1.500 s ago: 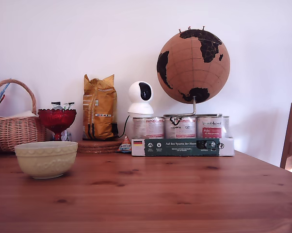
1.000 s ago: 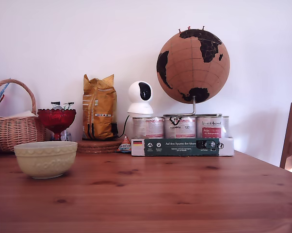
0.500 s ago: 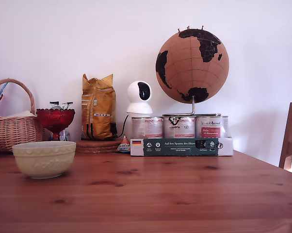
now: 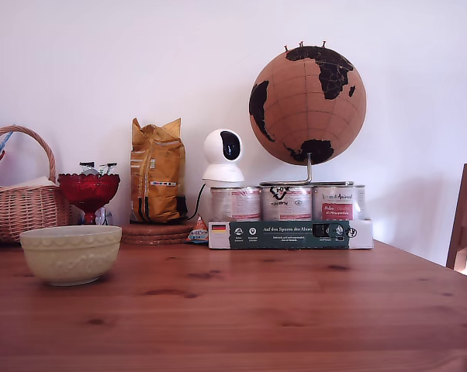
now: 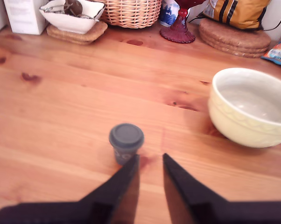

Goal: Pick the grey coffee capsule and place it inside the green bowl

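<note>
Fingers (image 5: 131,184) of the gripper (image 5: 150,161) stand a narrow gap apart, holding nothing, just short of the grey coffee capsule (image 5: 126,142), which sits upright on the knotty pine worktop (image 5: 61,107). Only the wrist view shows them and the capsule. Nearby sits the green bowl (image 5: 250,106). Along the worktop's back edge, against a white wall, the exterior view alone shows a cork globe (image 4: 308,105) over tins (image 4: 286,203).

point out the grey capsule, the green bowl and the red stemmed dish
grey coffee capsule (image 5: 126,136), wrist view, on its flat top.
green bowl (image 4: 70,256), exterior view, on its outer wall.
red glass stemmed dish (image 4: 88,187), exterior view, on its cup.
</note>
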